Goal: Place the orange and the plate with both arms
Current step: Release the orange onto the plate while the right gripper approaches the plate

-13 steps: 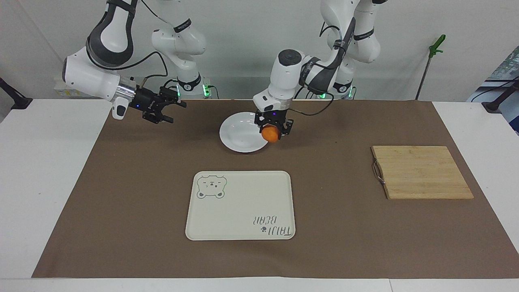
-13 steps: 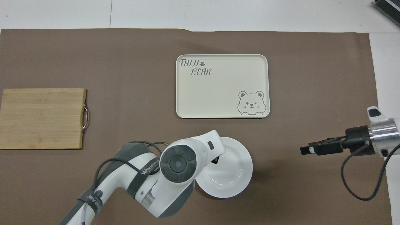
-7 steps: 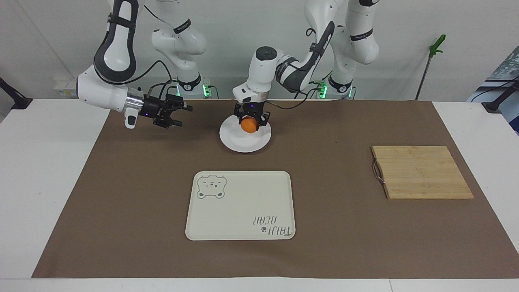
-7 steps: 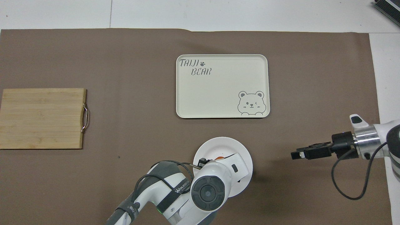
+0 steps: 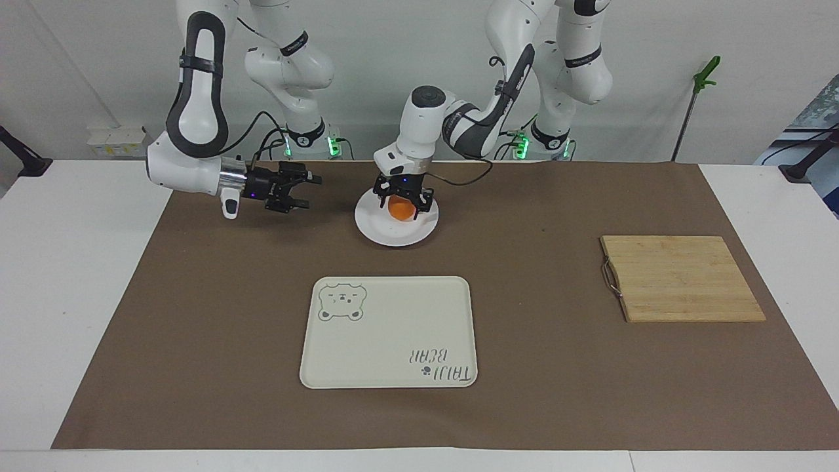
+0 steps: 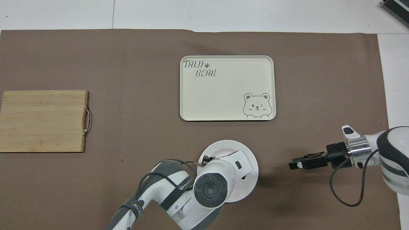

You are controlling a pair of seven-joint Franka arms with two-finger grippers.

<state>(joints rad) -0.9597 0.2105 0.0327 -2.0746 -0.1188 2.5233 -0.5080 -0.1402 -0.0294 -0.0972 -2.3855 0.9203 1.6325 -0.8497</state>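
— How's your light?
— Bright and even, coming from above. You get soft, short shadows under the plate (image 5: 396,229) and beside the tray (image 6: 227,88).

— Any glare or blur?
— Your white bench (image 5: 72,262) edges look washed out, and the plate rim shines faintly. Both views stay sharp, with no bending at the edges.

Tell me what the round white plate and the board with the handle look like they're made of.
The round white plate: probably glazed ceramic, possibly melamine, judging by its glossy rim. The rectangular tan board: bamboo or wood, with visible strips and matte grain; its handle looks metal.
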